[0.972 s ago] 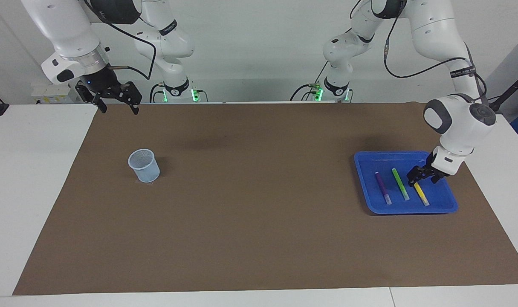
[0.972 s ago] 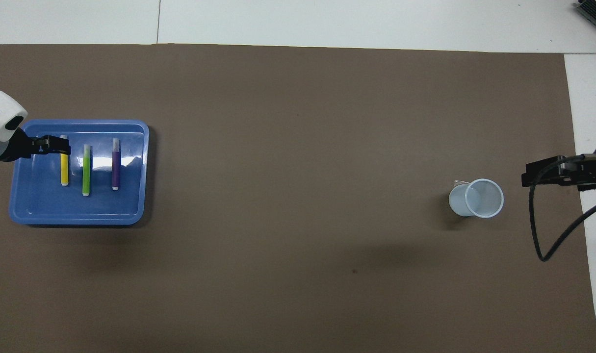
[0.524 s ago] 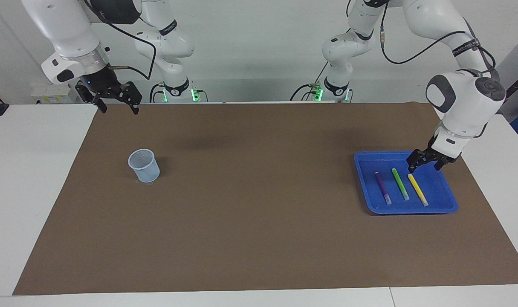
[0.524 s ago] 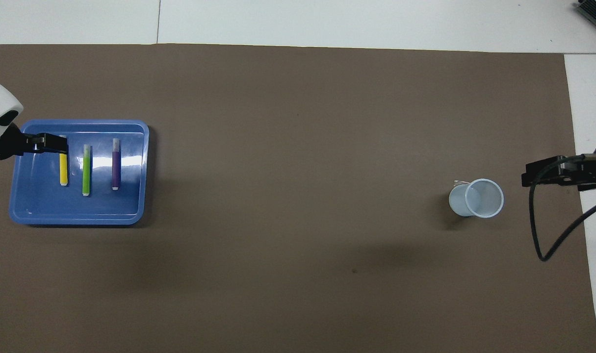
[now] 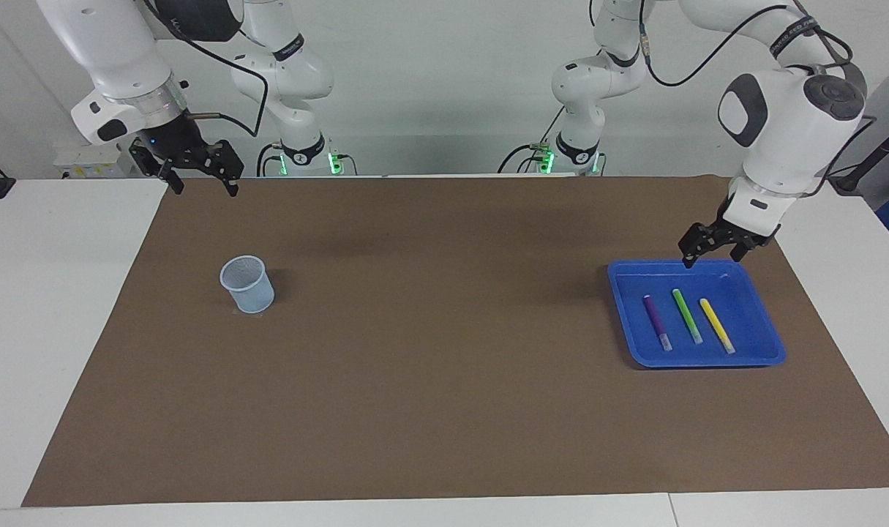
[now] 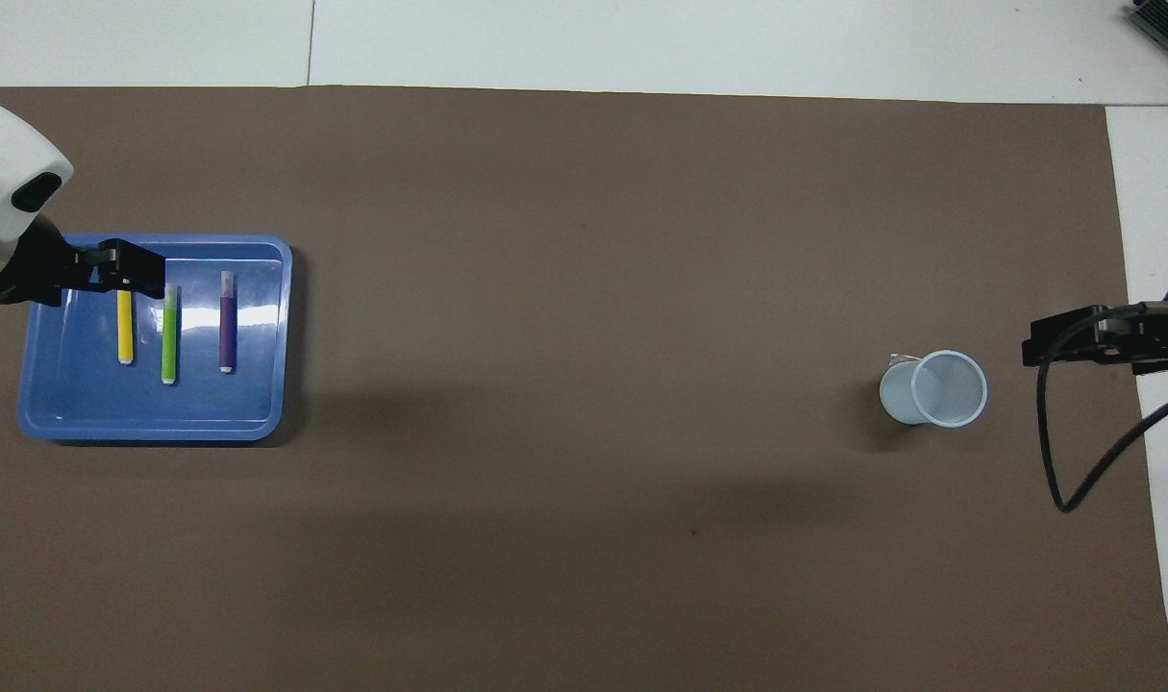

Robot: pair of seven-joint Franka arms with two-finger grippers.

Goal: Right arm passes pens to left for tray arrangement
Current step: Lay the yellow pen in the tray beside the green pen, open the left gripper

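Pens lie side by side in the tray (image 5: pixel 759 351), none touching another: the purple pen (image 5: pixel 656 322), the green pen (image 5: pixel 687 315) and the yellow pen (image 5: pixel 716 325), in that order from the middle of the tabletop (image 5: pixel 444 410) outward, the yellow one closest to the left arm's end. Each pen's pale end points away from the robots. In the overhead view the same row shows as yellow (image 6: pixel 124 327), green (image 6: pixel 169 336) and purple (image 6: pixel 227 322), the green one reaching a little nearer to the robots than its neighbours.

The tray (image 6: pixel 151 423) sits flat on the brown mat (image 5: pixel 444 366) at the left arm's end of the tabletop.

The left pincer (image 5: pixel 712 250) hangs in the air over the tray's half away from the robots, fingers spread and holding nothing, clear of all three pens. From above, the left pincer (image 6: pixel 127 271) overlaps the pale end of the yellow pen, but the facing view shows it raised well above it.

The right pincer (image 5: pixel 199 178) waits in the air over the mat's edge at the right arm's end, about midway between the mat's near and far edges, fingers spread and empty. In the overhead view the right pincer (image 6: pixel 1050 348) shows at the picture's edge.

A pale blue cup (image 5: pixel 247 284) stands upright on the mat toward the right arm's end, well apart from the tray; seen from above, the cup (image 6: pixel 934 388) looks empty.
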